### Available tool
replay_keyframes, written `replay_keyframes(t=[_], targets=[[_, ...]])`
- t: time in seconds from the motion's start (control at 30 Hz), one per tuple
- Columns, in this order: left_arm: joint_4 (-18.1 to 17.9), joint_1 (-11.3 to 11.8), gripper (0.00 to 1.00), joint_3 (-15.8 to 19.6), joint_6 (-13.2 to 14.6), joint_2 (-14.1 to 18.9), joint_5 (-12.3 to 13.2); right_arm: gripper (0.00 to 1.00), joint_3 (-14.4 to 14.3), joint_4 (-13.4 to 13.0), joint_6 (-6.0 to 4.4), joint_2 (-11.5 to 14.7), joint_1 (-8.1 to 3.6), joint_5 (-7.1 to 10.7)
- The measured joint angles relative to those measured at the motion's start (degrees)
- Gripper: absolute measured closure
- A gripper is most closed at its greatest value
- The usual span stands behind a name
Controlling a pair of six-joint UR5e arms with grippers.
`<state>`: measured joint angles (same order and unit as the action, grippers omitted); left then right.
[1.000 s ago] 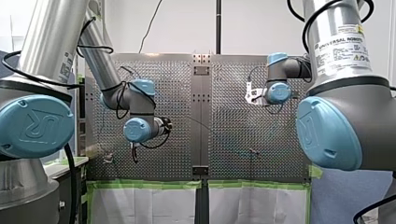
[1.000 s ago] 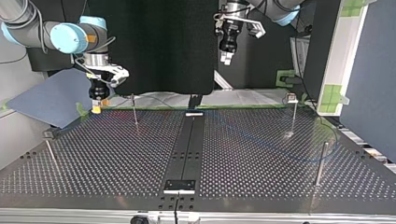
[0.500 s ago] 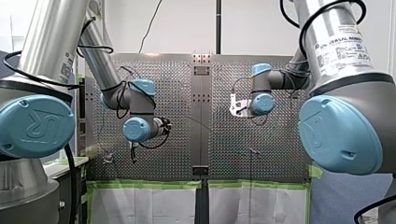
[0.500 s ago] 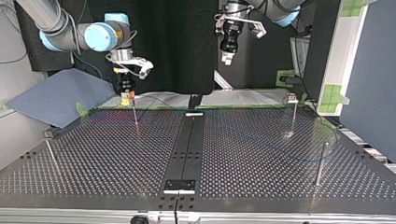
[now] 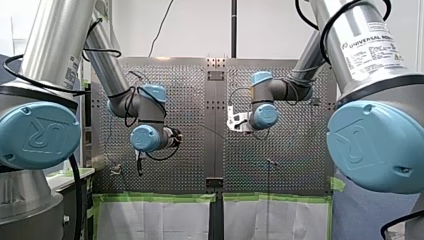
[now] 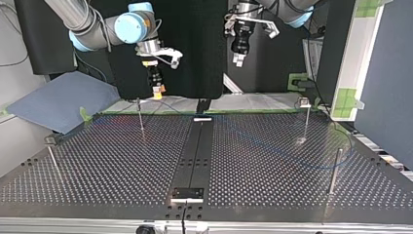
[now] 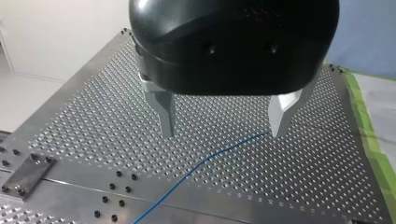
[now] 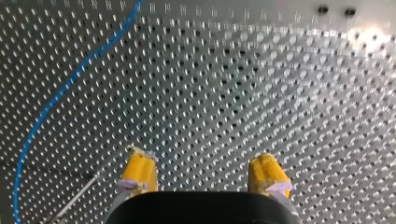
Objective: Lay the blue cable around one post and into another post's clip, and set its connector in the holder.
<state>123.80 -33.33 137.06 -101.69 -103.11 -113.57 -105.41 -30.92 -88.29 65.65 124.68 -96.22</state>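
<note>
The thin blue cable lies loose on the perforated table, curving toward the top view's right. It runs under my left gripper, whose metal fingers hang open high over the plate with nothing between them; the cable passes below them. My left gripper hovers above the table's far edge. My right gripper is open, its yellow pads empty, and the cable lies off to one side of it. In the top view my right gripper hangs above a thin post. The connector is not visible.
More posts stand at the top view's right, near right and near left. A dark centre strip runs across the table with a small black holder block at its near end. Green tape edges the far side.
My right arm has swung toward the table's middle, from the top view's far left to beside the left post, and drawn back toward the far side. My left arm has barely moved.
</note>
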Motion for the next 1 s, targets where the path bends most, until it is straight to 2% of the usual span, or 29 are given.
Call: replay_keyframes(t=[0.27,0.4,0.6,0.87,1.0], targets=[[1.86,0.0,0.0,0.02,0.87,0.0,-3.72,0.0,-1.8,-1.53,0.02,-0.1,4.0,-3.67],[2.18,0.04,0.0,0.02,1.23,0.0,-5.58,0.0,-2.4,-2.28,0.03,-0.11,5.91,-4.8],[2.27,0.06,0.0,0.0,1.31,0.0,-6.5,0.0,-3.1,-3.39,0.88,-0.19,8.78,-6.77],[3.07,0.23,0.0,0.01,1.32,0.01,-8.46,0.0,-3.18,-2.86,1.08,-0.31,12.37,-7.79],[3.23,0.26,0.0,0.02,1.3,0.0,-9.59,0.0,-3.46,-2.74,1.08,-0.38,13.31,-8.35]])
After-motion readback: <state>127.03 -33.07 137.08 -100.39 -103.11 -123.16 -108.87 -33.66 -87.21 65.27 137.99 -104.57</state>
